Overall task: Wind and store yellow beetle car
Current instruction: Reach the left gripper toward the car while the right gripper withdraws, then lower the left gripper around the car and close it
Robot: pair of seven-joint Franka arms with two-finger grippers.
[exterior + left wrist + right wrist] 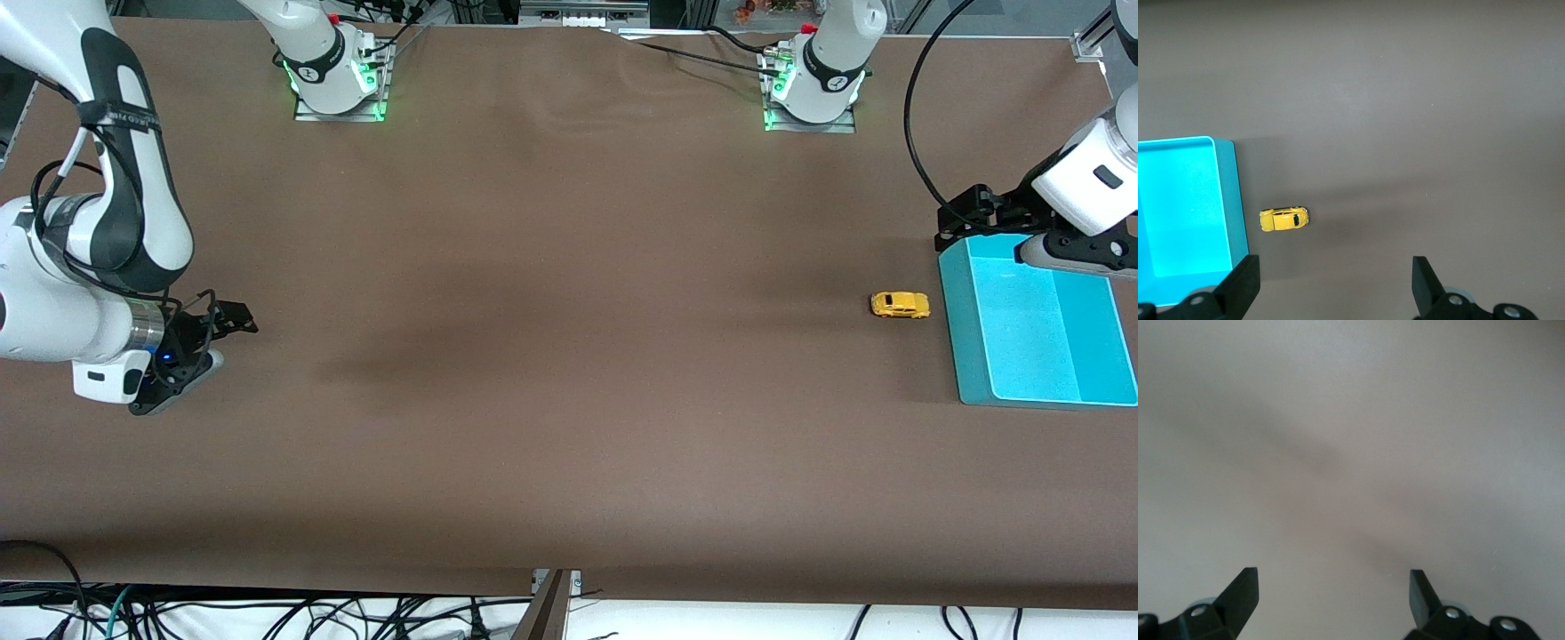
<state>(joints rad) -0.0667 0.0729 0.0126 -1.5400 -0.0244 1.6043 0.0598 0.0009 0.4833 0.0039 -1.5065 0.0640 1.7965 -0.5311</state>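
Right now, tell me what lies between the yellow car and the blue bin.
Nothing: in the left wrist view only bare brown table separates the yellow beetle car from the bin.
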